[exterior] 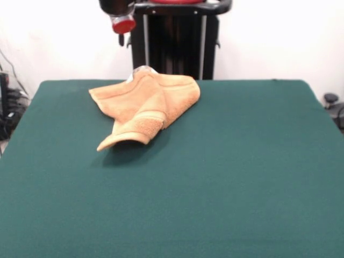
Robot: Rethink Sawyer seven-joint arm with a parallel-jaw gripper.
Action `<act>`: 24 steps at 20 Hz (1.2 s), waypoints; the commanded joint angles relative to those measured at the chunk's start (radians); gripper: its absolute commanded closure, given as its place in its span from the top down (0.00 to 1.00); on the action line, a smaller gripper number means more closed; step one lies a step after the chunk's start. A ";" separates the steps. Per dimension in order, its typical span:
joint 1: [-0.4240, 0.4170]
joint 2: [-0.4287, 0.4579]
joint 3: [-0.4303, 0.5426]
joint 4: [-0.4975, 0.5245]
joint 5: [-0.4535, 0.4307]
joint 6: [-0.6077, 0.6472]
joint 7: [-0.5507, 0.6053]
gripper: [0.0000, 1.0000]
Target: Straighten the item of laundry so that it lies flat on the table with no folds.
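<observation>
Partly folded towel (145, 105), claw cropped above

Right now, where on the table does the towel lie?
In the front view the towel lies crumpled on the far part of the green table, left of the middle, just in front of the robot's black pedestal.

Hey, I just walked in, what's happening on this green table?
Nothing is handling the towel right now. It lies crumpled near the far side of the green table, folded over itself with one hemmed corner curling up off the cloth. The robot's arm hangs above the far edge, clear of the towel, so straightening is not done.
</observation>
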 commanded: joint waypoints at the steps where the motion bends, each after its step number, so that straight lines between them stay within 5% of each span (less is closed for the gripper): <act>1: -0.015 -0.054 0.200 -0.027 -0.041 -0.188 -0.061 1.00; 10: -0.111 -0.139 0.298 0.159 -0.021 -0.372 0.013 1.00; 24: -0.164 -0.153 0.388 0.260 0.127 -0.257 0.103 1.00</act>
